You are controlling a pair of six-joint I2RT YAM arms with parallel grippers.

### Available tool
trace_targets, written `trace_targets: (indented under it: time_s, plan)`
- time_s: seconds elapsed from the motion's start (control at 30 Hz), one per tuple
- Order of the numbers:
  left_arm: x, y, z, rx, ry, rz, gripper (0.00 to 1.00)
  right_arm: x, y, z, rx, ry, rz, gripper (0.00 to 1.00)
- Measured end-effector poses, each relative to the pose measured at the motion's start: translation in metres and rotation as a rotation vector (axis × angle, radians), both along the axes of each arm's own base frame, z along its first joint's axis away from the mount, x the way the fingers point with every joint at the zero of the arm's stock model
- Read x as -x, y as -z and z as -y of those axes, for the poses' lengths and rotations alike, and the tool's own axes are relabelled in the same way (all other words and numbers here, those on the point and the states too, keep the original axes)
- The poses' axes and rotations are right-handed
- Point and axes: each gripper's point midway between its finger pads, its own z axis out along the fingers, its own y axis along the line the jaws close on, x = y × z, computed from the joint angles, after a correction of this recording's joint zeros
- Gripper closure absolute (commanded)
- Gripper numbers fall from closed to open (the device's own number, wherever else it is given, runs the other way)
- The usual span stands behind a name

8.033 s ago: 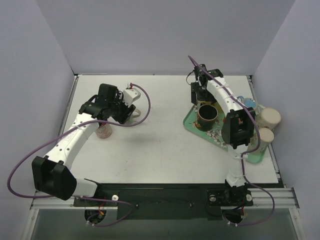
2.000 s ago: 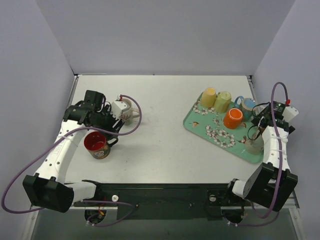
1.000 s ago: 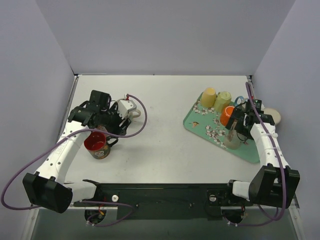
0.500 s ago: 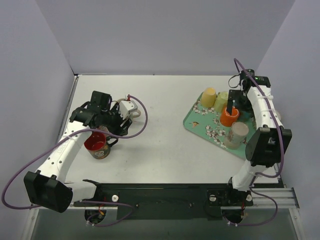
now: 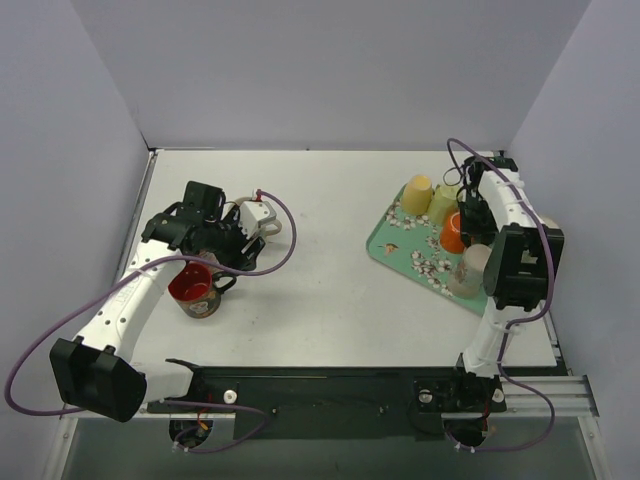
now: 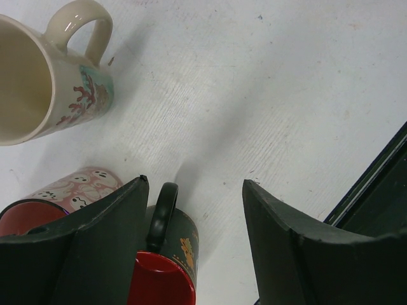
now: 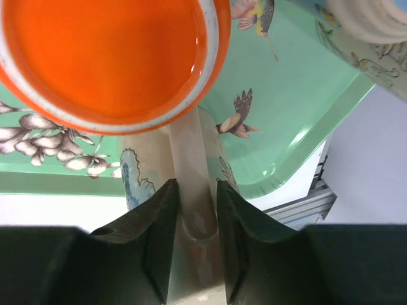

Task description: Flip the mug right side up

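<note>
Gripping beige mug (image 5: pixel 470 272) by handle: right fingers (image 7: pixel 149 254) closed on both its sides. Mug stood on green tray (image 5: pixel 392 243), seemingly base-up, near tray's near-right rim, just beside orange mug (image 7: pixel 102 51). Tray sat close to right edge of surface (image 5: pixel 330 290). Left fingers (image 6: pixel 95 241) hung open above red-lined mug (image 6: pixel 162 283), cream mug (image 6: pixel 38 89) nearby. Wide bare surface lay between 2 groups.
</note>
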Motion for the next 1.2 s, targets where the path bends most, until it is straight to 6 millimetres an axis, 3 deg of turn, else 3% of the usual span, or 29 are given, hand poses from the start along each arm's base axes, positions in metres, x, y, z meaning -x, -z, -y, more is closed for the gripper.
trace_targets:
  time_s: [0.03, 0.07, 0.3, 0.47, 0.73, 1.03, 1.2]
  plan:
    - [0.0, 0.0, 0.0, 0.0, 0.0, 0.0, 0.29, 0.0, 0.002, 0.001, 0.003, -0.004, -0.009, 0.96]
    - [0.0, 0.0, 0.0, 0.0, 0.0, 0.0, 0.29, 0.0, 0.006, 0.001, 0.002, -0.006, -0.018, 1.0]
    - [0.0, 0.0, 0.0, 0.0, 0.0, -0.001, 0.29, 0.008, 0.005, 0.004, 0.031, -0.015, -0.051, 1.0]
    - [0.001, -0.001, 0.002, 0.009, 0.006, -0.003, 0.29, 0.009, -0.006, -0.005, 0.026, -0.031, 0.038, 1.0]
    - [0.005, -0.001, 0.011, 0.056, 0.016, -0.035, 0.29, 0.015, -0.059, -0.047, 0.004, -0.194, 0.312, 1.0]
    - [0.007, -0.018, 0.041, 0.234, 0.032, -0.079, 0.29, 0.025, -0.06, -0.083, -0.098, -0.321, 0.476, 1.0]
    - [0.005, -0.04, 0.07, 0.418, 0.027, -0.129, 0.27, 0.024, -0.105, -0.117, -0.214, -0.403, 0.748, 1.0]
